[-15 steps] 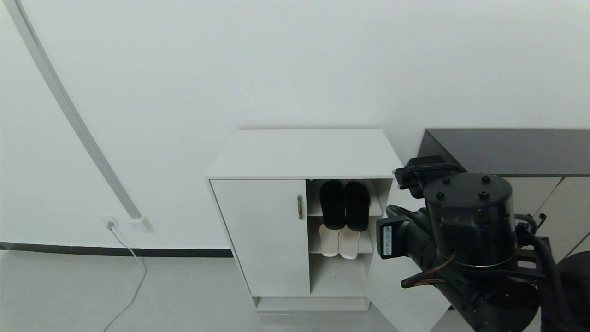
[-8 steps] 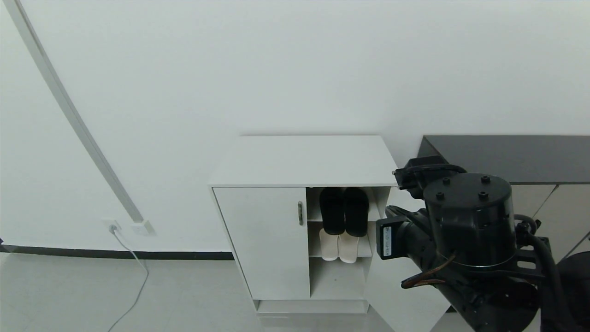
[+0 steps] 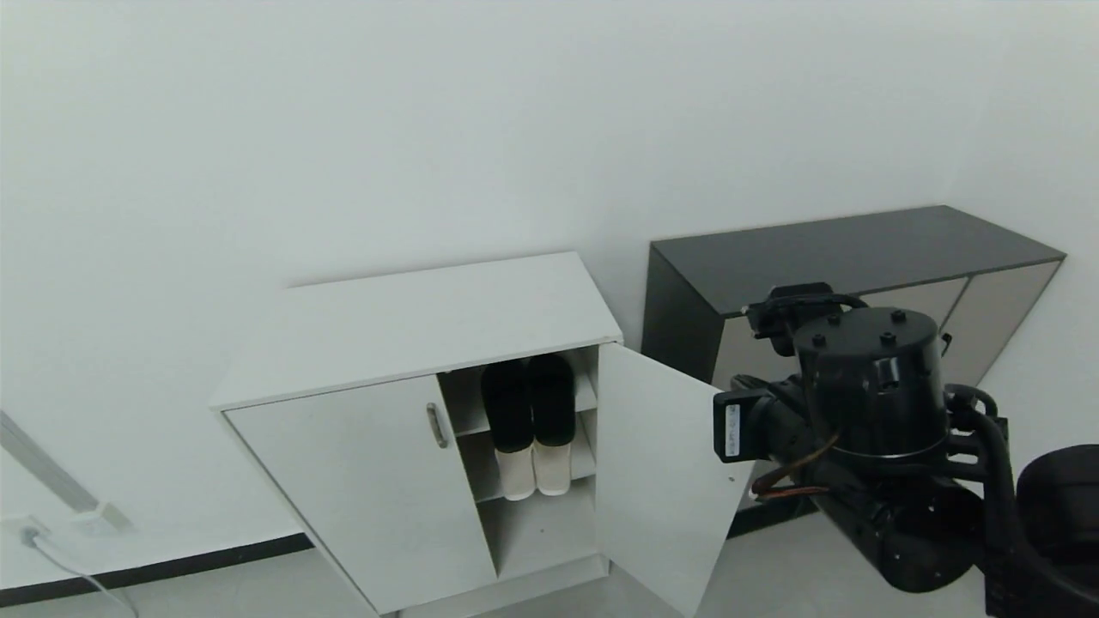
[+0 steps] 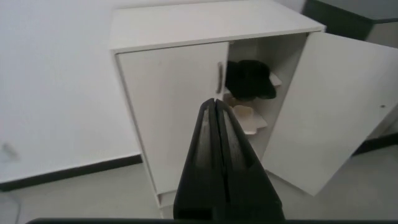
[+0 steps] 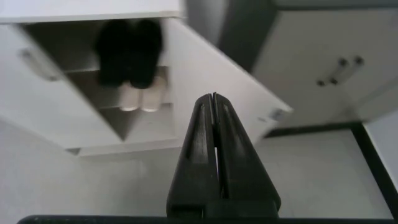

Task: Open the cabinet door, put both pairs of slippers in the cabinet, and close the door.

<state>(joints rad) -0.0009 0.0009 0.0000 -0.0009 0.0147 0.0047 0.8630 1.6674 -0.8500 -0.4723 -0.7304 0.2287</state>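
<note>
**Q:** What is the condition of each hand?

**A:** The left hand (image 4: 216, 107) is fully closed, with its fingers pressed flat against each other and nothing between them. The right hand (image 5: 214, 99) is in the same condition, closed and empty. Both are held in the air in front of the cabinet (image 3: 412, 326) and touch no part of it.

**Q:** What does each hand face?

**A:** The left hand faces the cabinet front, near where the closed door (image 3: 361, 489) meets the open compartment. The right hand faces the open door (image 3: 661, 463) and the shelves beside it.

**Q:** What is the door configuration?

**A:** In the head view, the left-side door is shut and has a small vertical handle (image 3: 436, 426) at its inner edge. The right-side door is swung outward, well clear of the frame.

**Q:** Where are the slippers?

**A:** The black slippers (image 3: 528, 399) sit side by side on the upper shelf. Their ends hang past the shelf edge. The white slippers (image 3: 534, 470) sit side by side on the middle shelf, directly below the black pair.

**Q:** What are the surroundings?

**A:** The cabinet stands on the floor against a white wall. A dark sideboard (image 3: 841, 249) stands just beside it, on the side of the open door. A wall socket with a cable (image 3: 26, 534) is on the other side, well apart from the cabinet.
</note>
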